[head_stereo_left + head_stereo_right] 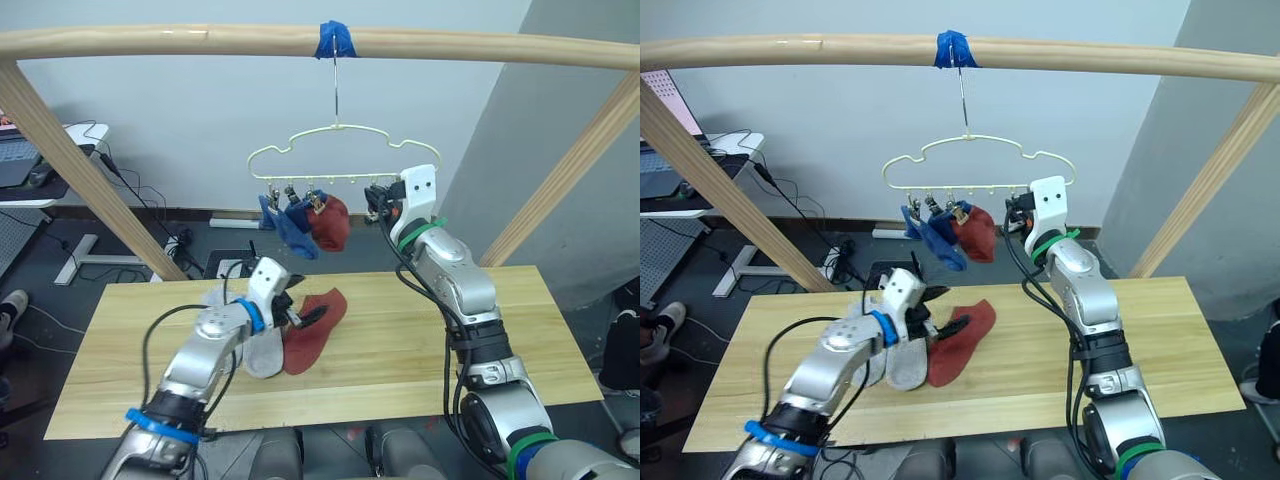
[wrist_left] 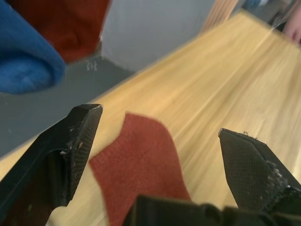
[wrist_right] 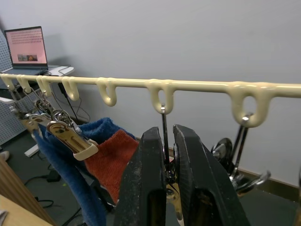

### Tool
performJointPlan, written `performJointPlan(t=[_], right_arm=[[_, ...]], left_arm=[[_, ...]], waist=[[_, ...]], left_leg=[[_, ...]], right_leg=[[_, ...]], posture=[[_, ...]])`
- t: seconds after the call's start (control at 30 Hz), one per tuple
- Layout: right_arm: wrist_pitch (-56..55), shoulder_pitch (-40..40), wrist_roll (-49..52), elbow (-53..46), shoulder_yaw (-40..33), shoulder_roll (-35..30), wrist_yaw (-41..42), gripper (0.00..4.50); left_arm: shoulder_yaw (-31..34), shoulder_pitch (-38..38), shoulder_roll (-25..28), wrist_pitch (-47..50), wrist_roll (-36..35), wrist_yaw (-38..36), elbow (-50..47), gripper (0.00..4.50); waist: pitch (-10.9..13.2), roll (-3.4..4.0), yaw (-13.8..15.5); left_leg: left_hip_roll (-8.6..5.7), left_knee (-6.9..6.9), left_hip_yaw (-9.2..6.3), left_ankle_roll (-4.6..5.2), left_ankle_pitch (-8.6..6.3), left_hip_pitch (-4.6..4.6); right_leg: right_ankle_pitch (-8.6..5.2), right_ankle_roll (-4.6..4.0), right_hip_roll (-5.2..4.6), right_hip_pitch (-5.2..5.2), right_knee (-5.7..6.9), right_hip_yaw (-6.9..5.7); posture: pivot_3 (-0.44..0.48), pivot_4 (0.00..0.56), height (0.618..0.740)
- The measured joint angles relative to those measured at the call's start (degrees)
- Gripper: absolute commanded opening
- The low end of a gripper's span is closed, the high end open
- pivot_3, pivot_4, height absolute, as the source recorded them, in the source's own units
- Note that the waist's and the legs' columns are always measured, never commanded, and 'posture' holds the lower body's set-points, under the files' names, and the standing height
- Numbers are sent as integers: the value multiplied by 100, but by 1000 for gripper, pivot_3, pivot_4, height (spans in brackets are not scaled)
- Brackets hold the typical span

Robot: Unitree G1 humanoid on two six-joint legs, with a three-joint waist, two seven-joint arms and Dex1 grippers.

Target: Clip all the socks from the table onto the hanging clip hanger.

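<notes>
- Light wood plank table (image 1: 420, 340) nearest, under a round pole frame (image 1: 150, 40); grey wall and cabled floor behind.
- Left gripper (image 1: 938, 323) low over the table's left half, fingers spread wide, nothing between them; aimed at the rust red sock on the table (image 1: 310, 330).
- Rust red sock lying flat, one edge overlapping the light grey socks (image 1: 255, 345), which lie in a pile just beside the left wrist.
- Right gripper (image 3: 168, 174) raised to the clip hanger (image 1: 340, 150), fingers pressed together on a metal clip (image 3: 170, 181) hanging from one of the hanger's loops.
- Further clips (image 3: 63, 132) along the row, towards the blue socks (image 1: 285, 225) and the hung rust red sock (image 1: 332, 222), all three dangling clipped well above the table.
- Hanger hook held on the top pole by blue tape (image 1: 333, 40).
- Judged state: three socks hung, three left on the table; red one apparently next.
- Risk: grasp on the overlapping edge could drag a grey sock along, or push it off the near edge.
- Risk: hanger swings freely on its hook; pull from the right gripper could tilt the row, shift the target clip, or shake loose a hung sock.
- Risk: soft knit may fold at lift, leaving no clean edge to offer to the clip.
</notes>
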Motion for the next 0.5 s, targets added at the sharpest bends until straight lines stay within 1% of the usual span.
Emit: performJointPlan(t=[0.07, 0.13, 0.17, 0.23, 0.33, 0.47, 0.5], right_arm=[[117, 33, -1, -130, -3, -26, -3, 22], [251, 77, 0, -294, 11, 0, -10, 22], [298, 99, 0, -380, 7, 3, -23, 22], [352, 121, 0, -509, 1, 17, -64, 22], [391, 171, -2, -634, -66, 7, -150, 22], [477, 191, -2, -716, -64, 15, -200, 22], [487, 193, -2, -718, -64, 16, -209, 22]], left_arm=[[-134, -471, -294, -99, 290, 194, 831, 4500], [-354, -945, -564, -264, 679, 461, 1810, 4500], [-455, -1094, -646, -335, 838, 544, 2208, 4500], [-499, -1164, -706, -402, 1011, 636, 2738, 4500], [-443, -1295, -747, -578, 1033, 614, 3051, 4500], [-422, -1330, -748, -574, 1037, 463, 3171, 4500], [-419, -1327, -739, -566, 1038, 428, 3169, 4117]], waist=[[3, 4, 8], [4, 5, -24], [4, 5, -55], [4, 5, -159], [3, 6, -200], [3, 6, -263], [3, 5, -270]], left_leg=[[-4, 6, 0, 2, 1, -1], [-7, 9, 3, 4, 1, -4], [-7, 9, 4, 4, 1, -5], [-5, 8, 4, 4, 1, -7], [0, 4, -3, 5, 1, -6], [-5, 9, -3, 7, 3, -2], [-5, 10, -3, 7, 3, -2]], right_leg=[[0, 0, -1, 0, 2, -2], [1, 2, -1, 2, 0, 2], [1, 2, -1, 2, -2, 4], [1, 2, -1, 0, -3, 4], [0, 2, 3, 0, 1, -3], [0, 2, 1, 8, 2, -2], [1, 3, 0, 9, 2, -2]], posture=[[-101, 174, 740], [-112, 175, 740], [-125, 174, 740], [-136, 173, 740], [-136, 173, 740], [-159, 174, 740], [-159, 174, 740]])
